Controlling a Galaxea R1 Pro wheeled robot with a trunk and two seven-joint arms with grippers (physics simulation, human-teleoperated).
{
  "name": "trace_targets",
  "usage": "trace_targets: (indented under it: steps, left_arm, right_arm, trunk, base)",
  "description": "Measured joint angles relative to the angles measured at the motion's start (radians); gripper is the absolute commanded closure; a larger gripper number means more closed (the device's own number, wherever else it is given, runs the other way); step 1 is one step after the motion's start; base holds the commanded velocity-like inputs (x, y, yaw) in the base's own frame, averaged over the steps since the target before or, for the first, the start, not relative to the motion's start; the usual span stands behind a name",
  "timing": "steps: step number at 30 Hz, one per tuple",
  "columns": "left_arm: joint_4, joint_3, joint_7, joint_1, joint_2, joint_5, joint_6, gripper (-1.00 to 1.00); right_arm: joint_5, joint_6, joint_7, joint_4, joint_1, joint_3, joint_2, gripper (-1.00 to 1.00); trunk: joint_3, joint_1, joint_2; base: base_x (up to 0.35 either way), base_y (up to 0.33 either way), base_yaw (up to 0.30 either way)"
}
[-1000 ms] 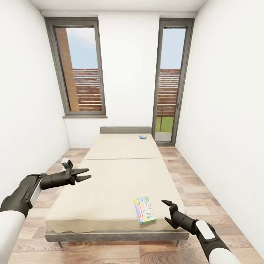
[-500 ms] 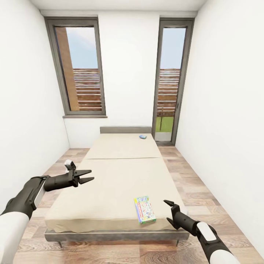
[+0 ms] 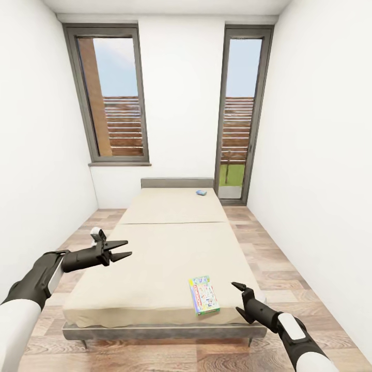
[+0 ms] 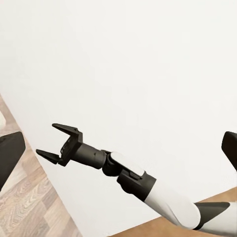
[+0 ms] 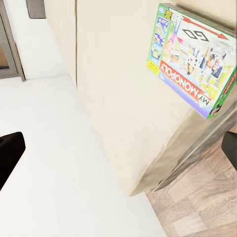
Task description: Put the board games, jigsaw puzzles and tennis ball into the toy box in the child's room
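The cream bed [image 3: 155, 258] fills the middle of the child's room. A multicolour board game [image 3: 204, 295] lies flat near the bed's front right corner, lettered MONOPOLY in the right wrist view [image 5: 195, 59]. A small blue board game [image 3: 201, 192] lies at the far right of the bed by the headboard. My right gripper [image 3: 238, 297] hangs open just right of the multicolour box, above the bed's corner, and it is also seen open in the left wrist view [image 4: 52, 140]. My left gripper [image 3: 124, 249] is open over the bed's left edge. The table, toy box, jigsaw puzzles and tennis ball are out of view.
White walls close in on both sides, leaving narrow strips of wood-plank floor [image 3: 289, 268] beside the bed. A window [image 3: 111, 98] and a glass door [image 3: 240, 119] stand in the far wall. A grey headboard [image 3: 177, 183] ends the bed.
Both arms have drifted slightly: the left gripper a little lower and to the right, the right gripper a little lower and to the right. The boxes have not moved.
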Motion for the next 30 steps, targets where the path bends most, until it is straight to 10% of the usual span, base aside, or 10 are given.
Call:
trace_targets:
  steps: [22,30]
  left_arm:
    - [0.000,0.015,0.000,0.000,0.000,0.000,0.001,-1.00]
    - [0.000,0.015,0.000,0.000,0.000,-0.001,0.000,-1.00]
  right_arm:
    - [-0.001,-0.001,-0.003,0.005,0.000,0.000,0.015,-1.00]
    - [-0.094,0.000,-0.006,0.013,0.000,-0.001,0.015,-1.00]
  trunk:
    - [-0.069,0.084,-0.154]
    - [-0.094,0.115,-0.210]
  base:
    - [0.000,0.000,0.000]
    - [0.000,0.000,0.000]
